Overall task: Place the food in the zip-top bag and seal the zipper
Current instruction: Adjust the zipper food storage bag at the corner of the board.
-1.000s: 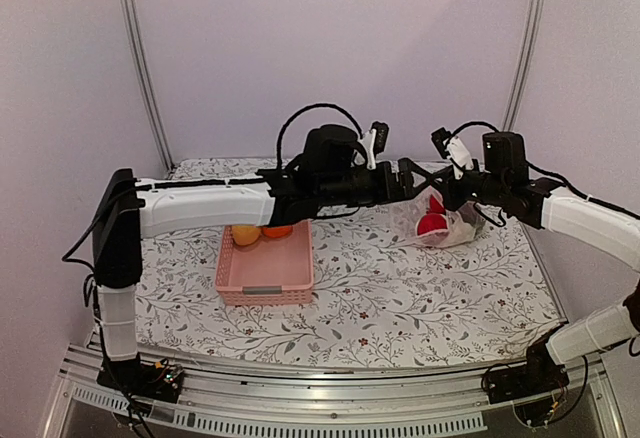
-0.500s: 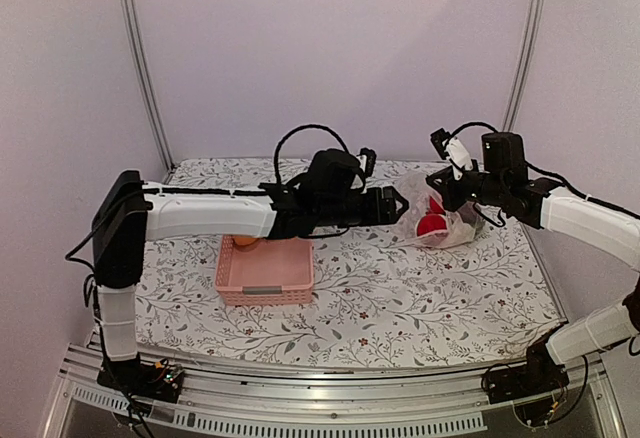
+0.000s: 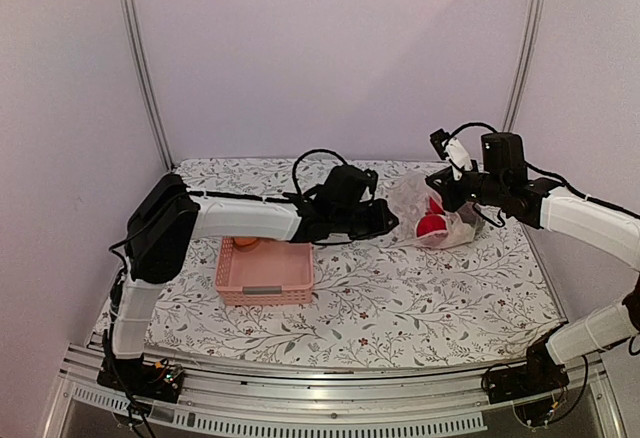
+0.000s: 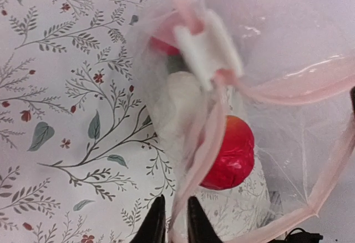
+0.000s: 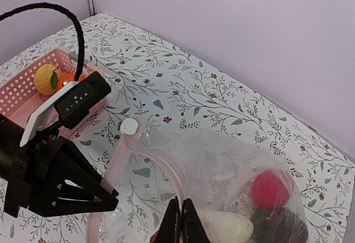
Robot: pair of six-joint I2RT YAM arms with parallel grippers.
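Pinching the zipper of the zip-top bag, the left end effector grips one lip; the right end effector clamps the opposite lip, beside the pink basket.

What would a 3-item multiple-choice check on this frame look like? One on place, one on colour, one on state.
1. Where is the zip-top bag?
A. inside the basket
B. on the table, right of the pink basket
C. on the floor

2. What colour is the fruit lying beside the orange piece in the basket?
A. yellow
B. blue
C. black

3. How is the bag's mouth?
A. zipped along its whole length
B. open, zipper unsealed
C. folded under the bag

Key: B, the top view shows bag and basket side by side; A, the yellow fruit shows in the right wrist view; B, the left wrist view looks straight in at the red food.
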